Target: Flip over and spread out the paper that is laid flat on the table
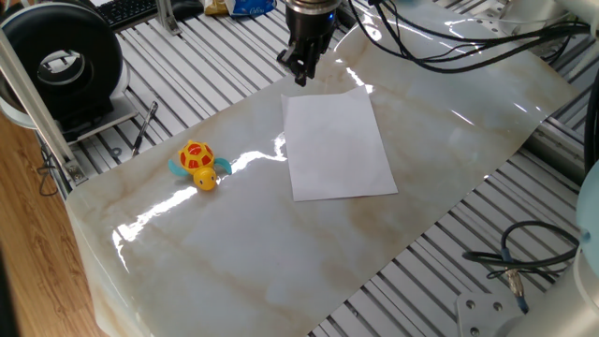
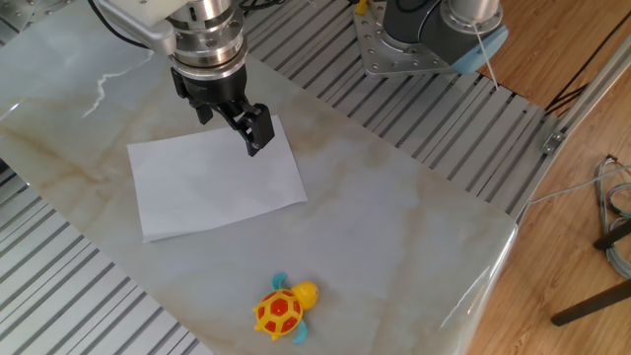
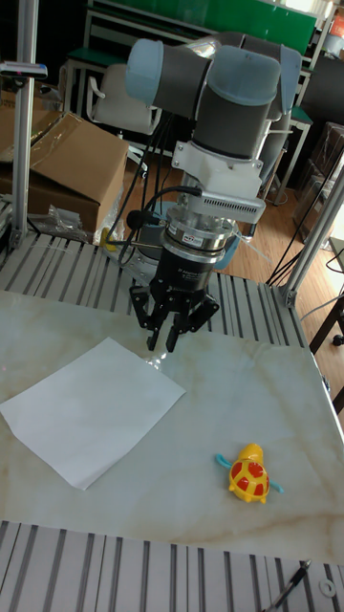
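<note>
The white paper (image 1: 337,145) (image 2: 212,182) (image 3: 91,406) lies flat on the cream marble table (image 1: 440,131) (image 2: 394,227) (image 3: 248,382). My gripper (image 1: 301,75) (image 2: 252,131) (image 3: 161,339) hangs well above the sheet's far corner, the one nearest the arm's base. Its fingers (image 3: 151,337) point down with a small gap between them, open, and they hold nothing. An edge of the paper curls up slightly.
A small yellow toy turtle (image 1: 198,166) (image 2: 281,308) (image 3: 250,475) sits on the table apart from the paper. Grey slatted aluminium frame (image 1: 187,65) surrounds the top. A black round device (image 1: 61,61) and cables (image 1: 515,262) lie off the table.
</note>
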Controlling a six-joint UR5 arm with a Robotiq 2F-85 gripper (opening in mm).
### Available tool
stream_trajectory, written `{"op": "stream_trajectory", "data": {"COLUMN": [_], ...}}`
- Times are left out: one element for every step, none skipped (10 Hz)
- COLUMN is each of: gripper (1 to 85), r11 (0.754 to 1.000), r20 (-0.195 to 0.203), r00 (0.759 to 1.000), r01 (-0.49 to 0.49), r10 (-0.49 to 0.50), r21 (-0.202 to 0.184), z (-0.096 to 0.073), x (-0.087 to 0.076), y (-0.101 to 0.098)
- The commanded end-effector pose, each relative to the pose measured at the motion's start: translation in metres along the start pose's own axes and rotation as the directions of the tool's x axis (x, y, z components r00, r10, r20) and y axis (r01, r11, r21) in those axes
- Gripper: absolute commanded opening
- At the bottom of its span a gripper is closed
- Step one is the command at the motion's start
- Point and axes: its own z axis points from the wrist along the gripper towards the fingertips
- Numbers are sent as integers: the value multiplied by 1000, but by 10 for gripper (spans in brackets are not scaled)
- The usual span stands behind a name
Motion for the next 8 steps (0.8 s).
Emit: {"op": "stream_trajectory", "data": {"gripper": [320, 320, 353, 477, 550, 553, 553, 553], "r11": [999, 999, 999, 995, 991, 991, 993, 993], "r20": [-10, -17, -26, -42, -40, -34, -28, -39], "r00": [1000, 1000, 999, 994, 991, 991, 993, 995], "r01": [-11, 2, 43, 98, 124, 127, 110, 93], "r10": [11, -3, -44, -99, -126, -129, -111, -96], "r21": [-30, -33, -25, -35, -45, -43, -52, -67], "z": [-1, -1, 3, 10, 21, 26, 25, 25], "x": [3, 5, 10, 21, 29, 31, 30, 33], "y": [6, 7, -4, -21, -31, -32, -28, -24]}}
